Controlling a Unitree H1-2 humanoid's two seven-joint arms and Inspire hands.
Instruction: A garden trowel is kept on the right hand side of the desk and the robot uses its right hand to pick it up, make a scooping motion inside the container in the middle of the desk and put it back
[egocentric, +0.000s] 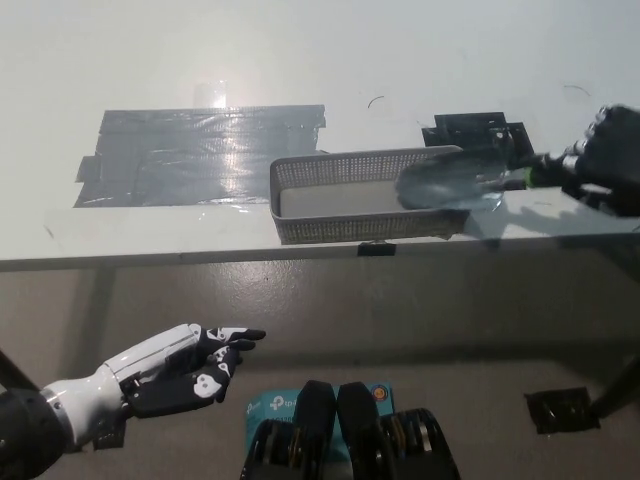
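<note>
- The robot's black right hand (610, 160) is reaching in from the right edge of the picture, its fingers wrapped around the handle of a garden trowel (455, 182).
- The trowel is blurred; its metal blade is sitting over the right end of a grey mesh basket (300, 222), crossing the basket's right rim, while the handle, with a green band showing near the hand, is running out to the right.
- Whether the blade is touching the floor of the basket cannot be told from the blur.
- The basket is standing near the front edge of the white tabletop (330, 50), roughly in the middle, with a pale bare bottom showing through its left half.
- A patch of shiny grey tape (200, 150) is lying flat on the tabletop just left of and behind the basket, catching a bright glare from above.
- A small black marker patch (470, 128) is lying on the tabletop just behind the trowel, at the basket's far right corner.
- The white left hand (175, 370) is resting low at the picture's lower left, below the tabletop's front edge, its fingers spread and pointing right, gripping nothing.
- A second black patch (560, 410) is lying on the floor at lower right.
</note>
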